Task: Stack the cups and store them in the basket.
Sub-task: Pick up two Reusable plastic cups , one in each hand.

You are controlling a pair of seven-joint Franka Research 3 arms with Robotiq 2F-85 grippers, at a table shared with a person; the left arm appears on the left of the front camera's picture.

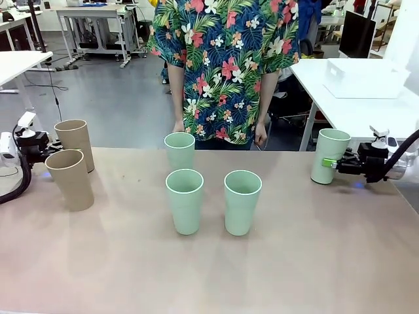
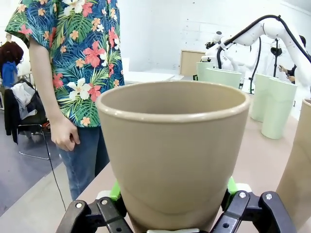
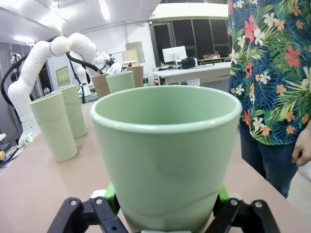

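Front view: my left tool (image 1: 55, 152), at the frame's left edge, pinches the rear tan cup (image 1: 75, 140), with a second tan cup (image 1: 69, 180) just before it. My right tool (image 1: 332, 164), far right, pinches a mint cup (image 1: 329, 154). Three mint cups (image 1: 185, 199) stand mid-counter (image 1: 294, 261). The basket (image 1: 363, 78) sits on a white table, upper right.

Left wrist view: green pads (image 2: 115, 190) squeeze the tan cup's middle.

Right wrist view: green pads (image 3: 111, 191) squeeze the mint cup's middle.

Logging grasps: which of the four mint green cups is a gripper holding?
The far-right mint cup, clamped in the right gripper; the other three stand free. The left gripper holds a tan cup.
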